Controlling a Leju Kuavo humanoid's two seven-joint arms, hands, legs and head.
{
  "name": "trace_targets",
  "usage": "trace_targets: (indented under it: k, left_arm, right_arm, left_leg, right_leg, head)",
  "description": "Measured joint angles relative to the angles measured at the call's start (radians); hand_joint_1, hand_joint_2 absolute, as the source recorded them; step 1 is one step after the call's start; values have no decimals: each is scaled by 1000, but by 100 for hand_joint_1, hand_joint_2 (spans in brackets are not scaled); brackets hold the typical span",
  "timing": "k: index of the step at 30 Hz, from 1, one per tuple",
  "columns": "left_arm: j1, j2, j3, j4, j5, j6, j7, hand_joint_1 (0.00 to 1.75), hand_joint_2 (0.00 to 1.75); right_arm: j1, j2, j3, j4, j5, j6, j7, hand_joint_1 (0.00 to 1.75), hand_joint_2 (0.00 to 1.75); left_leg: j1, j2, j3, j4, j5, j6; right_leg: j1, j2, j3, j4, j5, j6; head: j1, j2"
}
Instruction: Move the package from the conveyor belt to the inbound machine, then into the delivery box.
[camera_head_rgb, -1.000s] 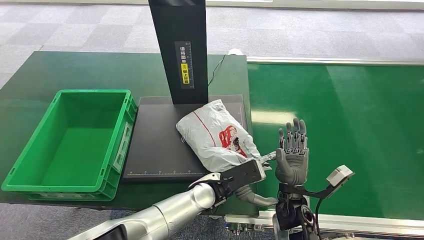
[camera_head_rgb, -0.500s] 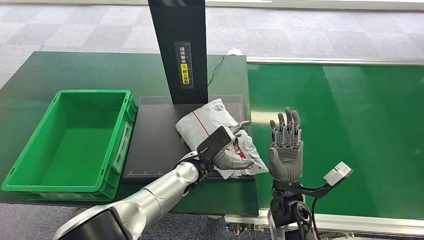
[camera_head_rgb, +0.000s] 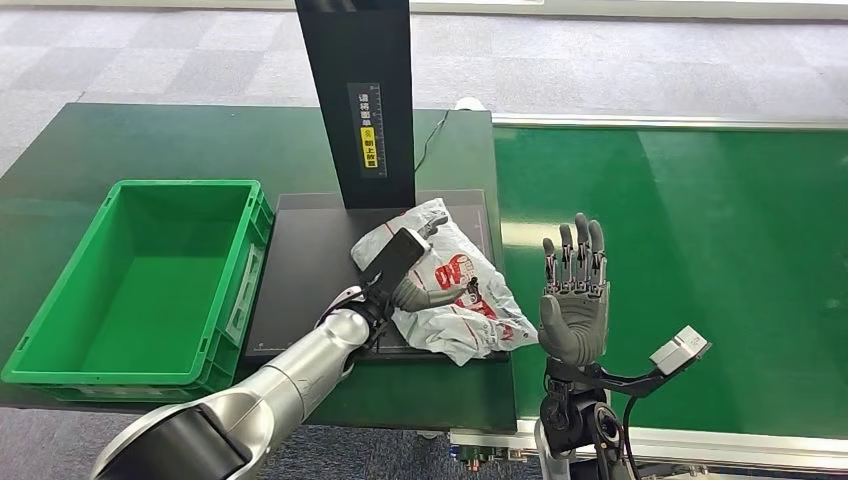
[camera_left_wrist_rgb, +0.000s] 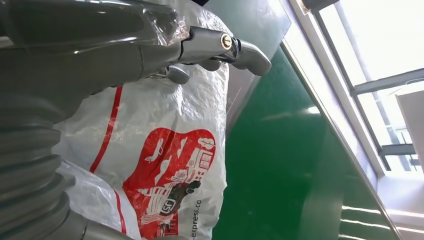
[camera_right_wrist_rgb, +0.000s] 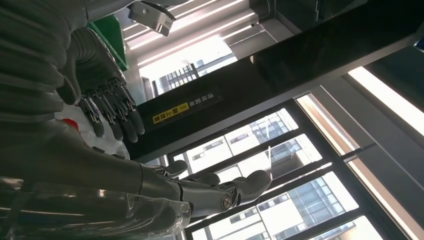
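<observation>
The green delivery box on my left holds nothing, so the last leg is not yet done. Next to it, the package already lies on the dark plate of the inbound machine, off the conveyor belt. My left hand rests on the package, fingers reaching across its top; I cannot tell whether they grip it. My right hand stands upright over the belt's edge, fingers straight and holding nothing.
</observation>
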Motion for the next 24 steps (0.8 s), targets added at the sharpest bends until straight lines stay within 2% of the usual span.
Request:
trace_targets:
  k: [4,9,21,24]
  left_arm:
    - [1,1,7,3,-24,6,18,0,175]
    - [28,1,7,18,-154,20,94,0,175]
    - [79,-10,-14,34,-372,28,174,3,175]
    - [91,-18,-33,35,-413,30,186,121,175]
  right_arm:
    - [0,0,0,0,0,0,0,0,175]
    - [1,-1,8,-5,0,0,-3,0,175]
    - [-4,-8,26,-13,-2,-8,-10,0,175]
    - [-14,-10,28,-12,-4,-9,-10,0,175]
  left_leg:
    - [0,0,0,0,0,0]
    - [0,0,0,0,0,0]
    - [0,-1,8,-1,-1,0]
    - [0,-3,12,-1,-1,1]
  right_leg:
    - [0,0,0,0,0,0]
    - [0,0,0,0,0,0]
    - [0,-1,9,0,-1,0]
    - [0,-3,14,-1,-2,1]
  head:
    - [0,0]
    - [0,0]
    - [0,0]
    - [0,0]
